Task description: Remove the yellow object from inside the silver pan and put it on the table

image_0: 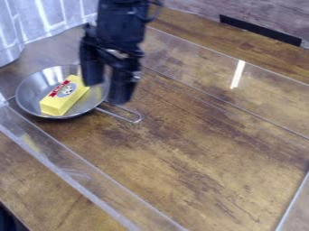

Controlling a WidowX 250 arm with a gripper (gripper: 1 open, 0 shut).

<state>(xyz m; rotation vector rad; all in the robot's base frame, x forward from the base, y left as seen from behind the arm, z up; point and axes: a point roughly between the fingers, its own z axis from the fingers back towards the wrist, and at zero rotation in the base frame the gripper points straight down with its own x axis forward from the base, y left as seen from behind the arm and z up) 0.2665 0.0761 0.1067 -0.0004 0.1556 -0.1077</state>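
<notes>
camera view: dark brown worn wooden plank bench (205, 144) with clear glossy strips running across it. round shallow shiny silver metal pan (36, 86) sits at about 9 o'clock of the frame, its thin wire-loop handle (121, 113) sticking out toward 4 o'clock and lying flat on the wood. small yellow rectangular block with a red-and-white label on top (63, 97) lies inside the pan, long axis running roughly 2-to-8 o'clock, sitting near the pan's middle and not leaving the rim. black end effector (107, 77) hangs from the arm at 12 o'clock, pointing straight down, its two long fingers (123, 86) spread wide with nothing between them. it sits over the pan's 3 o'clock rim: one finger hangs over the pan just beside the block's upper end, the other over the rim near the handle root. cannot tell whether a fingertip touches the block or the pan. white slatted backdrop (42, 18) at 11 o'clock, bright glare streak (238, 74) on the wood at 2 o'clock.
</notes>
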